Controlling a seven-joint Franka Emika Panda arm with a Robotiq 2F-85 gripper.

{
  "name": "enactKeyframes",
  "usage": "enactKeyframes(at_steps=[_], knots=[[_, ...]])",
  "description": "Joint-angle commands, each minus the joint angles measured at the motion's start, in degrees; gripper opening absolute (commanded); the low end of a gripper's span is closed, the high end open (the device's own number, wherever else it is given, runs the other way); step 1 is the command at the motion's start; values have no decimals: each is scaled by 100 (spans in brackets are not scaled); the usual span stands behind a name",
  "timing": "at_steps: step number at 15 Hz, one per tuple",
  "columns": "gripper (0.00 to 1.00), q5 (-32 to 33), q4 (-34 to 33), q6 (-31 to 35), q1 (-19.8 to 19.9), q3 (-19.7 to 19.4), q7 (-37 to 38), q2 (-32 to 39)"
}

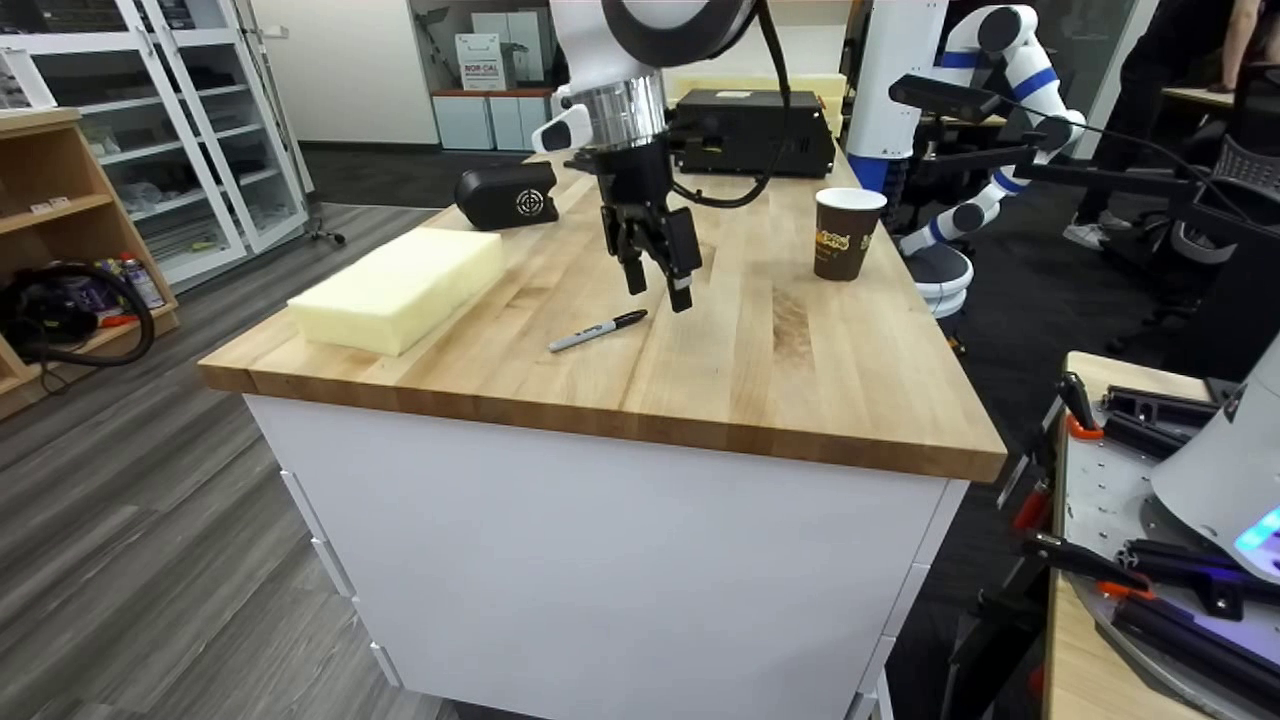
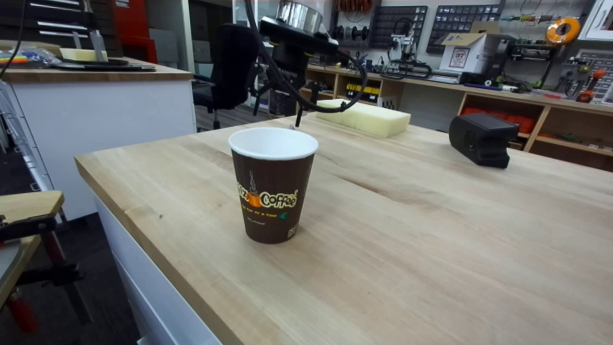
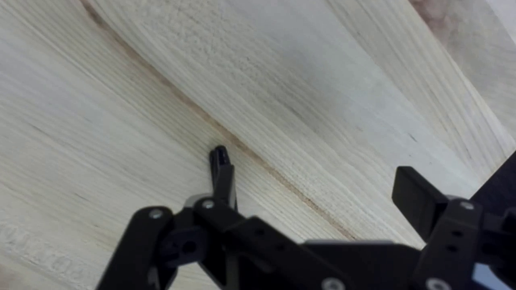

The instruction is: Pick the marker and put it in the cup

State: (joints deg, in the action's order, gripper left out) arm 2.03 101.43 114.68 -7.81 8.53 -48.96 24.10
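The marker (image 1: 598,331) lies flat on the wooden table, grey with a black cap, in an exterior view. In the wrist view its black cap (image 3: 221,155) shows beyond the left fingertip, and that finger hides most of its body. My gripper (image 1: 659,290) is open and empty, pointing down just above the table near the capped end. In the wrist view the gripper (image 3: 316,177) has its fingers wide apart with bare wood between them. The dark brown paper cup (image 1: 845,240) stands upright near the table's side edge; it also shows close up in an exterior view (image 2: 273,191).
A pale yellow foam block (image 1: 400,285) lies near the table's corner. A black case (image 1: 507,195) and a large black box (image 1: 755,132) stand farther along the wooden table (image 1: 740,380). A loose cable (image 2: 330,109) hangs from the arm.
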Motion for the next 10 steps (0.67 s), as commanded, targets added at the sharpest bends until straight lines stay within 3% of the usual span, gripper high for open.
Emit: enactKeyframes(at_steps=[1, 7, 10], knots=[[100, 177, -338, -147, -47, 161, 58, 235], [100, 1012, -384, -15, -236, 64, 409, 283], [100, 871, -361, 92, -110, 142, 361, 290]])
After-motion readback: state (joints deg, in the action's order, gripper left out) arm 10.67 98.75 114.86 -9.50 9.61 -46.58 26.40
